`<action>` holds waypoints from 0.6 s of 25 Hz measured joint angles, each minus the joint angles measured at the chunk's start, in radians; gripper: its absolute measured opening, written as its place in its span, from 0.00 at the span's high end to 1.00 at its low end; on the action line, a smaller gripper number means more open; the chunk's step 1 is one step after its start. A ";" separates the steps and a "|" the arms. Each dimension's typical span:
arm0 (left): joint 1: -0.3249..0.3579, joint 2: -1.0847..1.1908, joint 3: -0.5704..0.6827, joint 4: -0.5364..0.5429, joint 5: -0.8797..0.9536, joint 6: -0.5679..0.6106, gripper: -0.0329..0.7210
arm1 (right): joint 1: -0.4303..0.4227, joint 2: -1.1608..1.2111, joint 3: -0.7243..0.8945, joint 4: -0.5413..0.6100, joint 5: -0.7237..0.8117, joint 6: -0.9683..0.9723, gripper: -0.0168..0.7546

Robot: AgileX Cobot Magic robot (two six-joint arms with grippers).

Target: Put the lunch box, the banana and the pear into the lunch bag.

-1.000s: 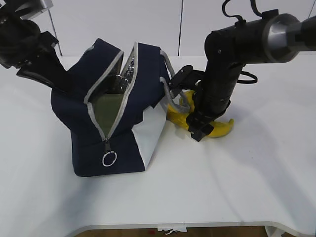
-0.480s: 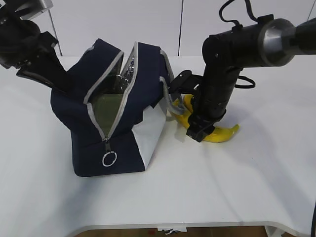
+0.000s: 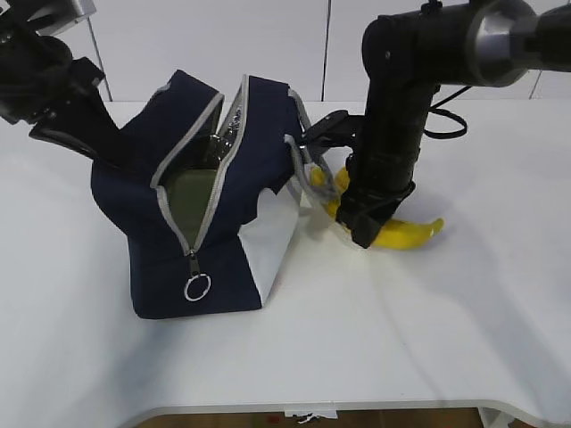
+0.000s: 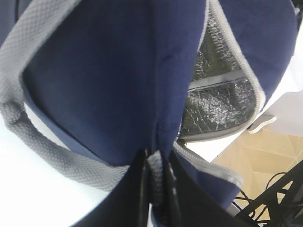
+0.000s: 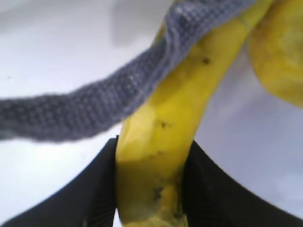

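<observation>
The navy lunch bag (image 3: 152, 192) stands tilted on the white table with its zipper open and foil lining showing. The sage-green lid of the lunch box (image 3: 193, 194) shows inside the opening. My left gripper (image 4: 156, 163) is shut on a fold of the bag's fabric at its far left side (image 3: 114, 153). My right gripper (image 3: 361, 234) is shut on the banana (image 3: 406, 234) just right of the bag. In the right wrist view my gripper (image 5: 151, 158) clamps the banana (image 5: 161, 142) from both sides. The pear (image 5: 279, 61) lies beside the banana's far end.
A grey webbing handle (image 5: 94, 111) of the bag lies across the banana just beyond my right gripper; it also shows in the exterior view (image 3: 303, 169). The metal ring pull (image 3: 197, 287) hangs at the bag's front. The table's front edge (image 3: 312, 406) is near.
My right arm has straightened upward and carried the banana a little to the right, away from the bag. The left gripper and the bag have not moved.
</observation>
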 joint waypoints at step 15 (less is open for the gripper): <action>0.000 0.000 0.000 0.006 0.000 0.000 0.94 | 0.000 -0.016 -0.142 -0.029 0.061 0.119 0.59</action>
